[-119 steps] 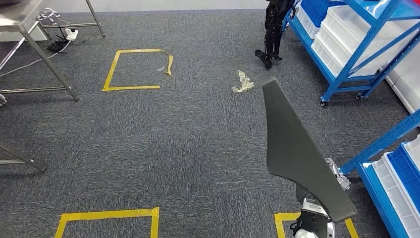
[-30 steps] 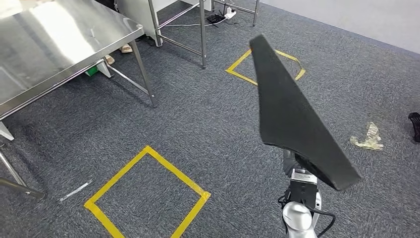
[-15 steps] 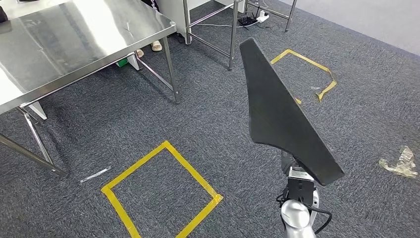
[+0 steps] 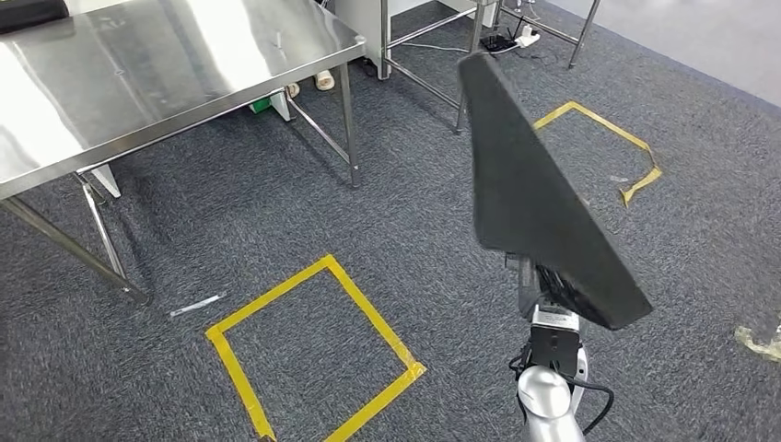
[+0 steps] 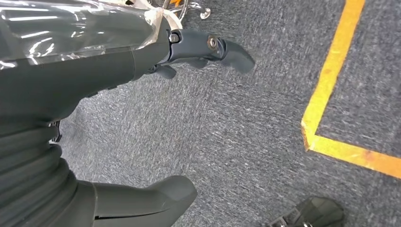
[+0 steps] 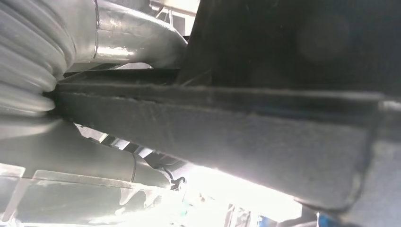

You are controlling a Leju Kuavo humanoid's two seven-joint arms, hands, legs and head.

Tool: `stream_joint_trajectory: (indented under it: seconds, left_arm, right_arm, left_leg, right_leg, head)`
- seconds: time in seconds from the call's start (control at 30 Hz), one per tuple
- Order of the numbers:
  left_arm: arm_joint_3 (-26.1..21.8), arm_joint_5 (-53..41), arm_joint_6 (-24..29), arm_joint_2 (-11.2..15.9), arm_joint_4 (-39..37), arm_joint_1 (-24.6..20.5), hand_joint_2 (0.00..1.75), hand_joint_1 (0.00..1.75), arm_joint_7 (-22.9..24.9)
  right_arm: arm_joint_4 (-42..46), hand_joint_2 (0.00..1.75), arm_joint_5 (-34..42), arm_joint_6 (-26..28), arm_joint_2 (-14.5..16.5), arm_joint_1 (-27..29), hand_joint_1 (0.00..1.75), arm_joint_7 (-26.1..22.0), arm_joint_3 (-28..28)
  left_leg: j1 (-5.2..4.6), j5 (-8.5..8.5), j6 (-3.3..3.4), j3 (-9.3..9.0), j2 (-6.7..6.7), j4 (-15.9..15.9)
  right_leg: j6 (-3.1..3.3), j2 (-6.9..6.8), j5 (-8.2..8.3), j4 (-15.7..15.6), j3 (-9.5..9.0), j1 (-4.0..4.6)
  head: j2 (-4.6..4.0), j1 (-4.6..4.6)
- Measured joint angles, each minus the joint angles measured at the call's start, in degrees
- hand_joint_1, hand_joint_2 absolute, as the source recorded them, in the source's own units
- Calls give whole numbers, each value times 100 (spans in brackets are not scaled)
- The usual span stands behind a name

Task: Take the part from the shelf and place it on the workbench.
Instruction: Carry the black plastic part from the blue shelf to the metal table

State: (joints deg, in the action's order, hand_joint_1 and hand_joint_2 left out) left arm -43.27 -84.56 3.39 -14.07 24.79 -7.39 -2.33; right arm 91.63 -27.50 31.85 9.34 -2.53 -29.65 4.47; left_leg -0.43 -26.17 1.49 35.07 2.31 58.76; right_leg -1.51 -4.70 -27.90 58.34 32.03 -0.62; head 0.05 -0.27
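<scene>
The whole scene is swinging round as the robot turns: the steel workbench (image 4: 175, 64) is sliding further into the head view than half a second ago, so the carry is nearing its drop-off. The right hand (image 4: 543, 287) is gripping the dark wedge-shaped part (image 4: 534, 198) at its wide end, holding it upright, well apart from the workbench (its fingers are hidden under the part). The left hand (image 5: 142, 94) is hanging over the carpet holding nothing, fingers apart, near the yellow tape square (image 4: 313, 354).

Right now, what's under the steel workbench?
Under the workbench: grey carpet, its steel legs, and small objects on the floor near the far legs. The tabletop covers whatever lies farther back.
</scene>
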Motion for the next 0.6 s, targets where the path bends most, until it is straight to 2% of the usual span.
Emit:
stream_joint_trajectory:
  seconds: [0.03,0.1,0.17,0.2,0.23,0.27,0.3,0.37,0.4,0.43,0.47,0.53,0.6]
  left_arm:
    - [1,0,2,0,-1,-1,175,0,-1]
    - [1,0,14,-2,-1,-15,175,0,-4]
    - [2,0,21,-14,-2,-40,175,0,-9]
    - [3,0,20,-20,-3,-47,175,0,-11]
    - [3,0,19,-26,-4,-48,175,0,-11]
    - [2,0,19,-27,-5,-47,175,0,-12]
    - [2,0,19,-27,-7,-46,175,0,-13]
    - [2,1,22,-30,-7,-47,175,0,-15]
    - [2,1,26,-30,-7,-47,175,0,-17]
    - [2,1,30,-28,-7,-47,175,0,-18]
    - [2,1,33,-26,-8,-43,175,0,-19]
    - [-1,2,36,-17,-9,-28,175,0,-19]
    - [-2,2,40,-10,-10,-17,175,0,-17]
  right_arm:
    - [-4,175,-2,0,1,-4,175,-1,10]
    - [-8,175,-2,1,-1,-8,175,-3,25]
    - [-15,175,1,2,-5,-5,175,-8,30]
    - [-24,175,4,3,-7,-1,175,-9,30]
    - [-34,175,7,4,-10,4,175,-9,28]
    - [-44,175,10,5,-16,6,175,-9,27]
    - [-51,175,12,5,-22,5,175,-9,26]
    - [-56,175,16,11,-31,-1,175,-9,26]
    - [-57,175,15,14,-31,-4,175,-10,28]
    - [-59,175,15,16,-32,-4,175,-12,30]
    - [-61,175,17,19,-33,-4,175,-14,30]
    - [-62,175,21,26,-33,-6,175,-17,33]
    - [-62,175,22,36,-30,-12,175,-18,40]
  left_leg:
    - [11,13,37,-17,-46,-25]
    - [44,57,116,-64,-146,-83]
    - [62,77,159,-84,-255,-105]
    - [61,77,164,-81,-315,-103]
    - [61,76,164,-80,-381,-101]
    - [62,75,163,-82,-448,-98]
    - [66,73,159,-88,-515,-96]
    - [73,59,131,-104,-640,-84]
    - [65,45,106,-104,-692,-72]
    - [57,38,77,-97,-733,-64]
    - [49,36,49,-88,-763,-63]
    - [57,35,2,-74,-789,-70]
    - [59,-97,-50,9,-619,109]
  right_leg:
    - [-33,-24,-15,1,-5,-1]
    - [-63,107,-143,209,70,-3]
    - [-40,344,-434,867,373,-9]
    - [-32,407,-575,1260,572,-11]
    - [-43,433,-657,1548,731,-12]
    - [-76,441,-643,1630,796,-16]
    - [-124,449,-532,1467,745,-24]
    - [-223,540,-171,666,402,-59]
    - [-232,589,-32,312,233,-70]
    - [-214,627,50,91,126,-71]
    - [-176,640,77,9,84,-62]
    - [-91,578,96,0,73,-58]
    - [-3,514,102,-17,59,-87]
  head:
    - [1,-2]
    - [1,5]
    - [0,15]
    - [1,17]
    - [0,16]
    - [0,16]
    - [1,16]
    - [1,17]
    - [0,16]
    - [0,13]
    - [1,11]
    - [1,7]
    - [0,-4]
